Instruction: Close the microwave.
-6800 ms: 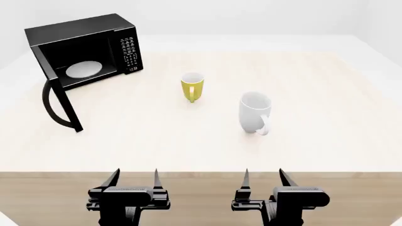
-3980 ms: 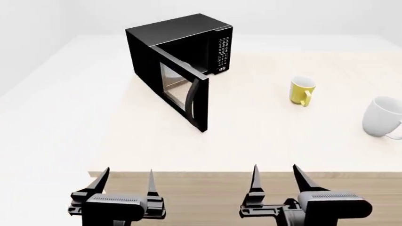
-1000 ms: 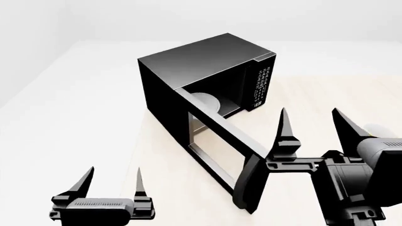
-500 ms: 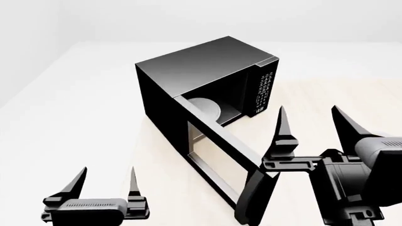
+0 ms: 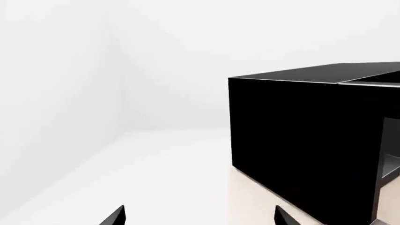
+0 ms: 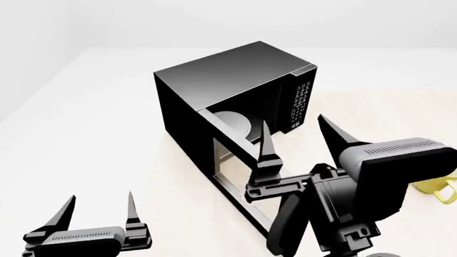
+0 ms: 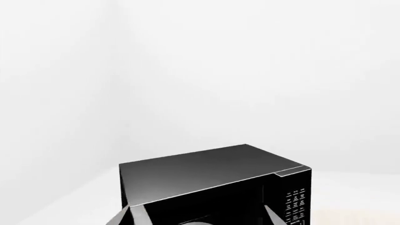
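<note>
The black microwave (image 6: pixel 228 75) stands on the light wooden table (image 6: pixel 371 107) with its windowed door (image 6: pixel 232 171) swung wide open toward me. Inside shows the white turntable plate (image 6: pixel 232 122), and the keypad (image 6: pixel 300 104) is on the right of the front. My right gripper (image 6: pixel 294 122) is open, raised over the door in front of the cavity, and its wrist covers the door's free edge. Whether it touches the door cannot be told. My left gripper (image 6: pixel 100 197) is open and empty, low at the left, apart from the microwave. The left wrist view shows the microwave's side (image 5: pixel 300 145); the right wrist view shows its top (image 7: pixel 206 173).
A yellow mug (image 6: pixel 437 187) peeks out at the right edge behind my right arm. The table's left edge runs close beside the microwave, with white floor (image 6: pixel 71 134) beyond it.
My right gripper has swung left and nearer, from the right of the door's free edge to over the door. The left gripper has shifted slightly left. The door's angle looks unchanged.
</note>
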### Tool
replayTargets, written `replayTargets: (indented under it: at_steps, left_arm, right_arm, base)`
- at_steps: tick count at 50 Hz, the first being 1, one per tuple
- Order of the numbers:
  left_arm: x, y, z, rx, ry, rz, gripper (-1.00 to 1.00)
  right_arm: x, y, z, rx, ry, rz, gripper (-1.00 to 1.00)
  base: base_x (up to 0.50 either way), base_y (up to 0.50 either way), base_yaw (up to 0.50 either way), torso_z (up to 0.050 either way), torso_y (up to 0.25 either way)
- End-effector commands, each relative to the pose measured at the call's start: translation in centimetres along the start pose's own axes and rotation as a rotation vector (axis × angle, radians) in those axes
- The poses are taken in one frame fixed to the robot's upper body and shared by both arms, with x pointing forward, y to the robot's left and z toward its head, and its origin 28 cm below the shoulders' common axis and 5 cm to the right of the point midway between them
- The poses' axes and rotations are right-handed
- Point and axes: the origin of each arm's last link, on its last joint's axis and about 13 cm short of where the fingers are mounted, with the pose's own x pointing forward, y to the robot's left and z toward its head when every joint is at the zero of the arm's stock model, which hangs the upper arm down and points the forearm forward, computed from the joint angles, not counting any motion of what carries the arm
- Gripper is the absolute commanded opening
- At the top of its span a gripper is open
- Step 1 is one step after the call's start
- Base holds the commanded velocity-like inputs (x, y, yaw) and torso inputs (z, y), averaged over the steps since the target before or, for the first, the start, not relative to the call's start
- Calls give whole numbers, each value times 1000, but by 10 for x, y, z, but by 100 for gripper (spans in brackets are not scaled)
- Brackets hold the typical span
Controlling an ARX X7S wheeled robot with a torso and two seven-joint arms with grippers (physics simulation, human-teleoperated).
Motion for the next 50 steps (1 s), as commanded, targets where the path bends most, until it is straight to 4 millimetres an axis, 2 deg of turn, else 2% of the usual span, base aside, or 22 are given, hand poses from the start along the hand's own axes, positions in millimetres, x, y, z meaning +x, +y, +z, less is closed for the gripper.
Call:
replayTargets:
  at_steps: [1,9,26,50]
  left_arm:
    - [-3,8,2,1,0,37,100]
    - [-2,8,2,-4,-1,34,100]
    - [-1,9,1,-9,-1,37,100]
    - [-1,8,0,-10,-2,27,100]
  right_arm:
    - [-1,24,-5,14,28,109,100]
    - [-6,35,-6,11,39,155,100]
    - [-17,54,-25,0,113,261,100]
    - [-13,59,-50,-27,240,287,100]
  base:
    - [0,0,0,0,0]
    - [0,0,0,0,0]
    - [0,0,0,0,0]
    - [0,0,0,0,0]
